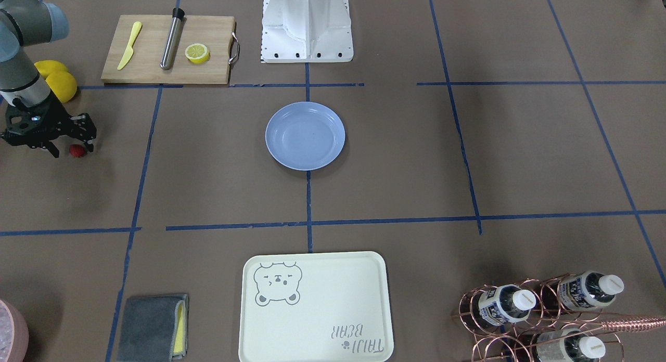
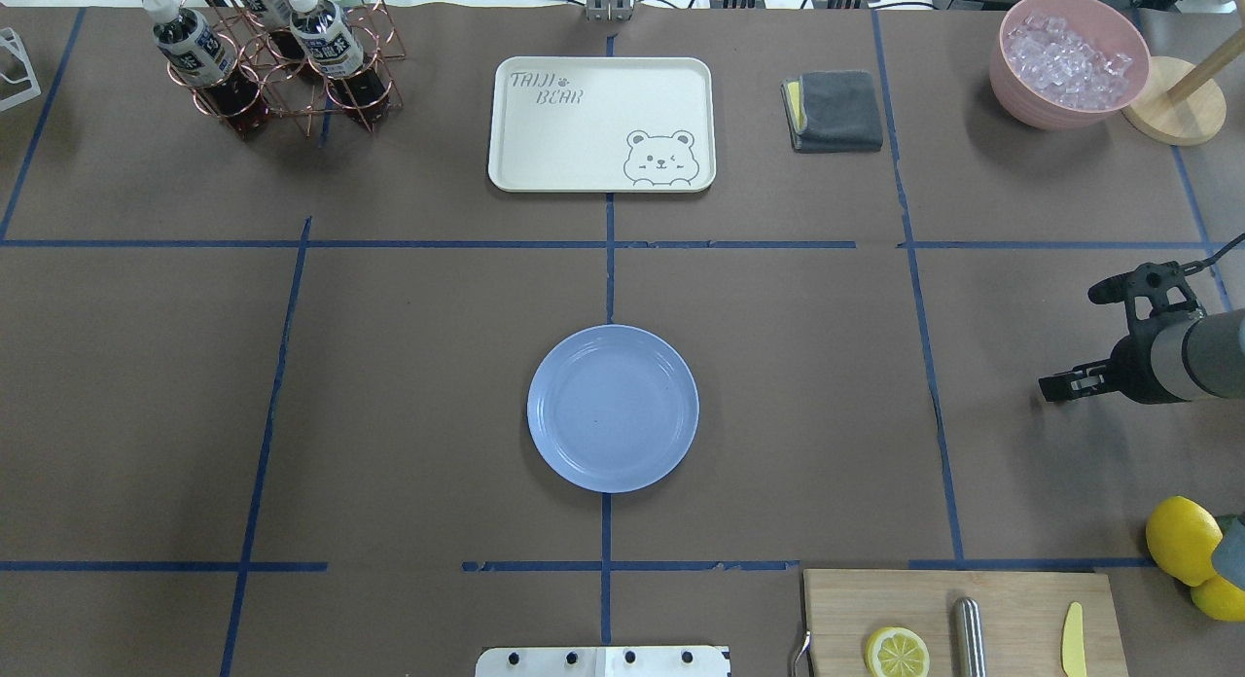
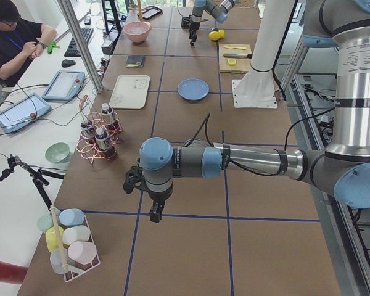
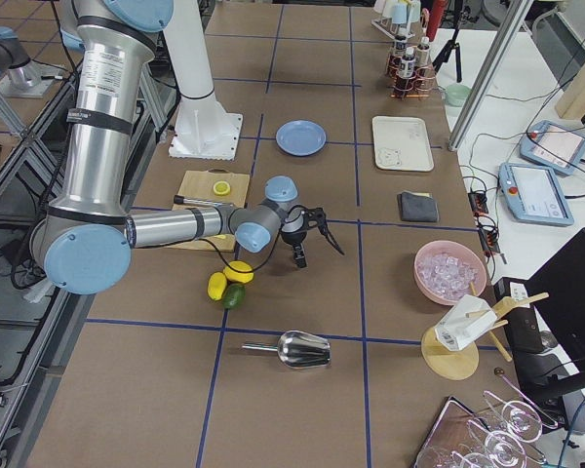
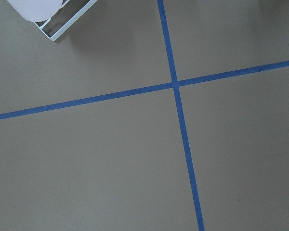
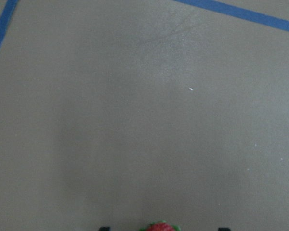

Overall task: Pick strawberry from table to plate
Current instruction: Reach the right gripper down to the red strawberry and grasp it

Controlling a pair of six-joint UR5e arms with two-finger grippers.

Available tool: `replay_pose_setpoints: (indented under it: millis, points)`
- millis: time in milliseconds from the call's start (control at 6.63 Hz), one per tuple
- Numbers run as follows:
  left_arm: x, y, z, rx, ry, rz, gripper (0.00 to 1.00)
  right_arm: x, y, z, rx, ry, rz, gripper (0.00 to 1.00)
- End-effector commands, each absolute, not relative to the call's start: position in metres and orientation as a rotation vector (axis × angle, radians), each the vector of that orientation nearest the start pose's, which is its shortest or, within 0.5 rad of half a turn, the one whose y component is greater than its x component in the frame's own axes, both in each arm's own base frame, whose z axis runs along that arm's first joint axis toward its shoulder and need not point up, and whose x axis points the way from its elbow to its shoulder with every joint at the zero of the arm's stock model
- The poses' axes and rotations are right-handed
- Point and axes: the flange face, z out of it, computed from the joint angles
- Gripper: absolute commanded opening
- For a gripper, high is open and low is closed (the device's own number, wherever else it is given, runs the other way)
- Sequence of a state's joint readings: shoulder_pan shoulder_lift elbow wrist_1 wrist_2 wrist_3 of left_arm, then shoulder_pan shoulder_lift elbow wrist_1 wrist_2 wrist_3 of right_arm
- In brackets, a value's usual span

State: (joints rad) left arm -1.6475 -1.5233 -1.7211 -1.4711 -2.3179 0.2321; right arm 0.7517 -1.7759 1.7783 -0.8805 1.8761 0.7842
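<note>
Nothing is delivered yet. The strawberry (image 1: 77,151) lies on the table (image 1: 218,185) at my right end, well apart from the plate (image 1: 305,136), which is bare. My right fingers (image 1: 87,133) are spread, one on each side of the strawberry and low over it. I judge the squeeze, lift and carry are all left to do. My left fingers (image 3: 154,213) hang far off; I cannot tell whether they are parted. The table is flat brown paper gridded with blue tape (image 1: 307,222), and lemons (image 1: 54,78) sit near.
</note>
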Motion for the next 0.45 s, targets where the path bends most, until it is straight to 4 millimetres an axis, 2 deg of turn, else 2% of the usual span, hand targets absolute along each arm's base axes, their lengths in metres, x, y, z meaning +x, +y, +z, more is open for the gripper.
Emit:
replay_pose_setpoints:
  millis: [0,151,302]
  points:
    - [-0.1014,-0.4633,0.6197,0.117,0.739,0.15,1.0,-0.2533,-0.3784,0.5893,0.266,-0.694,-0.138,0.69]
    - [-0.1014,-0.4626,0.6204,0.115,0.739,0.149,1.0,-0.2533,-0.3784,0.5895,0.265,-0.693,-0.138,0.31]
    - [-0.1014,-0.4626,0.6204,0.115,0.739,0.149,1.0,-0.2534,-0.3783,0.5885,0.265,-0.696,-0.136,0.0]
